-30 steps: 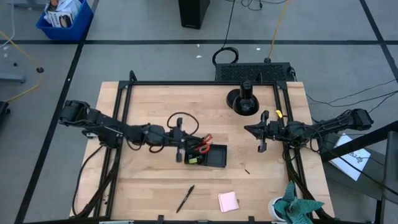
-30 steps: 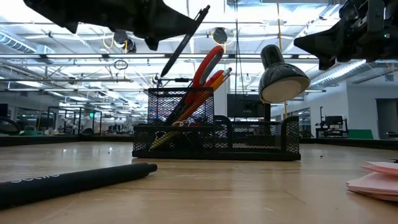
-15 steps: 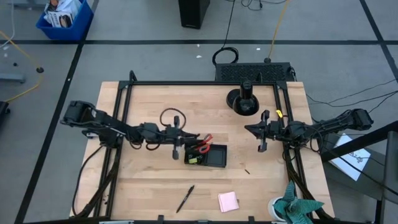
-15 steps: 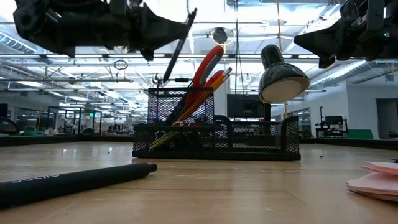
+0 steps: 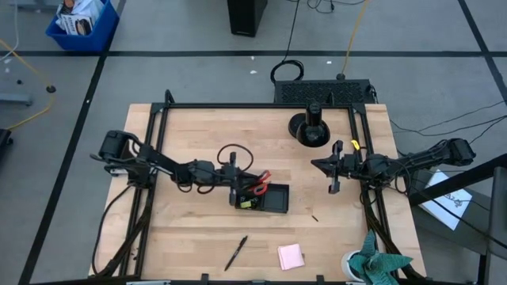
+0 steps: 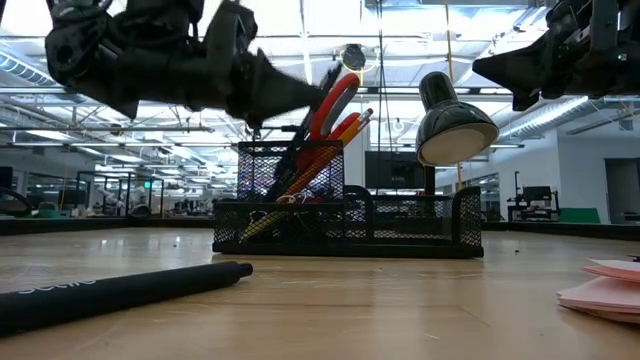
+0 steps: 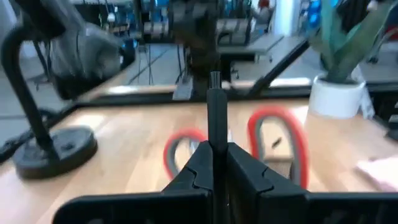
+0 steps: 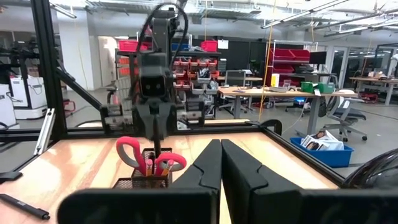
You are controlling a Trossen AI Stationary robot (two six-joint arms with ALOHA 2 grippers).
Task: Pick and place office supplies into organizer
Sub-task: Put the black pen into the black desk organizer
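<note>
Left gripper (image 5: 234,190) hangs over the organizer's (image 5: 273,202) left end, fingers pinching a dark pen (image 7: 216,124) upright beside the scissors (image 5: 259,183). Right gripper (image 5: 333,176) waits closed, empty, well clear near the table's (image 5: 190,237) right edge.

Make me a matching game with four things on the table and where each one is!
Things:
1. scissors
2. sticky pad
3. loose pen
4. lamp stand

Places:
A. lying flat near the table's front edge, left of the pink square
B. back of the table, near the frame
C. handles sticking up out of the organizer
D. front of the table, right of the loose pen

Pairs: 1-C, 2-D, 3-A, 4-B
</note>
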